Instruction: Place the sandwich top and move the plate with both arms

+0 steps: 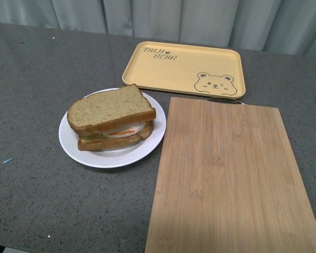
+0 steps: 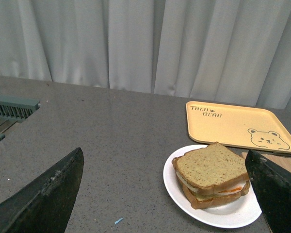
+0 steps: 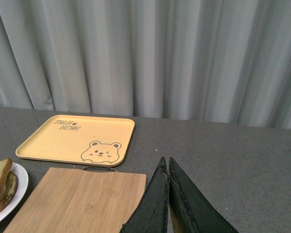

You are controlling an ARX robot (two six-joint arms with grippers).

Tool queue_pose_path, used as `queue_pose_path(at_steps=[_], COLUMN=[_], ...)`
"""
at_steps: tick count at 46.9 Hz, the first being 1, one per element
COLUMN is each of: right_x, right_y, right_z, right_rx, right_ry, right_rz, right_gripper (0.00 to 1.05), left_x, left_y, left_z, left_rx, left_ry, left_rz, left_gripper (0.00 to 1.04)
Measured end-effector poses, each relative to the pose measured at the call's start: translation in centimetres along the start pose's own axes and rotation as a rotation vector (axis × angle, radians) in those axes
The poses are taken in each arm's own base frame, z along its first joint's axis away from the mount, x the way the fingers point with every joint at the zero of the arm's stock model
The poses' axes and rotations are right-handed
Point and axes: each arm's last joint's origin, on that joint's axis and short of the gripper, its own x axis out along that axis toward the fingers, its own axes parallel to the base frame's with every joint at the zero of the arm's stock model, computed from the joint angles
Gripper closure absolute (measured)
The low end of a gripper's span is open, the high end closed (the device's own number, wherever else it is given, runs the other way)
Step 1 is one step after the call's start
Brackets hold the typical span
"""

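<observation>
The tan-brown speckled wholemeal bread slice [image 1: 110, 108] lies on top of the filling and the lower slice, on the small round white plate [image 1: 116, 158]. The plate sits on the grey speckled tabletop [image 1: 37, 79], just beside the bamboo cutting board [image 1: 231, 179] and near the yellow rectangular bear tray [image 1: 184, 66]. The left gripper [image 2: 164, 153] is spread wide and holds nothing; the right gripper [image 3: 167, 162] has its fingers pressed together, empty

Bare counter [image 1: 31, 179] left of plate [image 1: 116, 158], cutting board [image 1: 231, 179] close on right — tray [image 1: 184, 66] behind.
</observation>
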Motion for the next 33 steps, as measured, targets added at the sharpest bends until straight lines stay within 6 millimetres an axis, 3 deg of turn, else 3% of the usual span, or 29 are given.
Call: queue_pose_path(at_steps=[20,25,28,33], right_x=[-1.3,-1.3,-1.3,-1.3], right_y=[0.0,0.0,0.0,0.0], right_z=[-0.3,-0.3,-0.3,-0.3], right_rx=[0.000,-0.002,-0.002,-0.002], right_ry=[0.005,0.006,0.006,0.006], right_rz=[0.003,0.003,0.003,0.003], right_gripper=[1.04,0.91,0.75,0.58], left_x=[0.0,0.0,0.0,0.0], left_y=[0.0,0.0,0.0,0.0], left_z=[0.0,0.0,0.0,0.0], left_rx=[0.000,0.000,0.000,0.000], left_ry=[0.000,0.000,0.000,0.000], left_rz=[0.000,0.000,0.000,0.000], left_gripper=[0.07,0.07,0.07,0.07])
